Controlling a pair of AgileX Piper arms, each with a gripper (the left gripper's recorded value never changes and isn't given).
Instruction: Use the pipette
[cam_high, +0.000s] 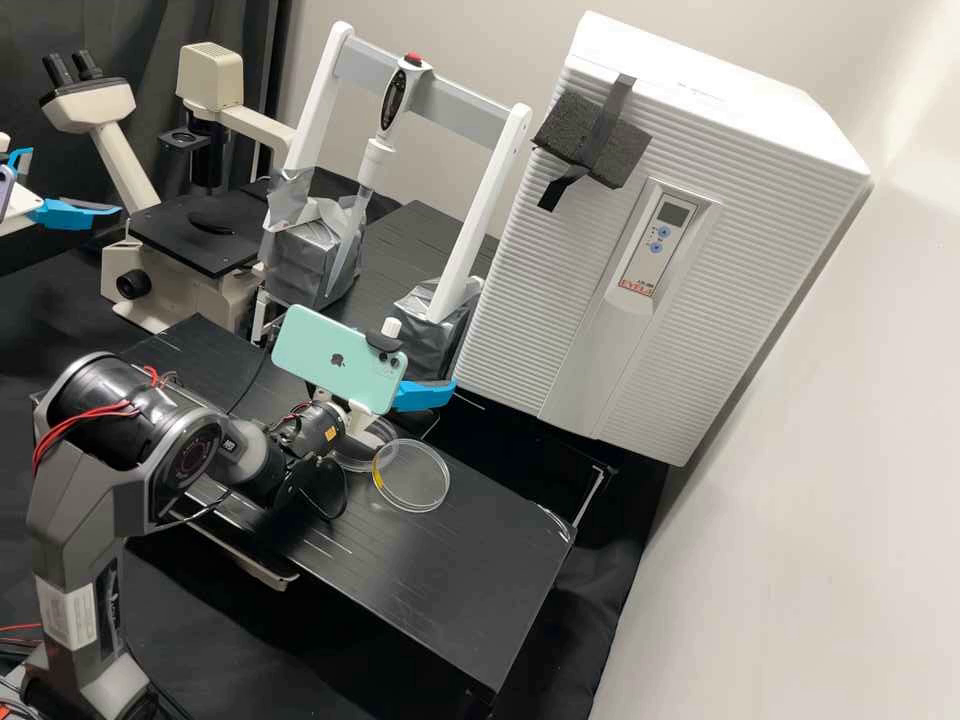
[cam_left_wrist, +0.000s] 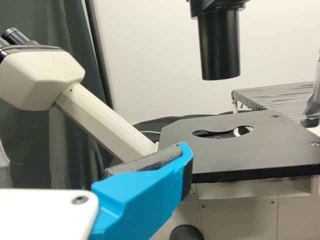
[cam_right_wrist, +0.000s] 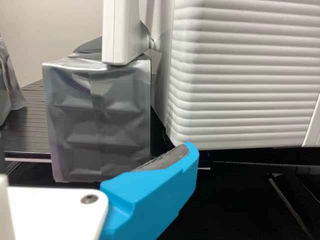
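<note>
Pipette (cam_high: 393, 100) hangs between stand posts (cam_high: 488, 200) (front open).

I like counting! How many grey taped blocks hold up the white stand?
2. The far block sits beside the microscope; the near block sits beside the white cabinet.

A: We see the left gripper (cam_high: 60, 212) cut off at the high view's left edge.
B: And the mint phone (cam_high: 340, 358) hides most of the right gripper (cam_high: 425, 393) at centre; neither one grips anything.
</note>
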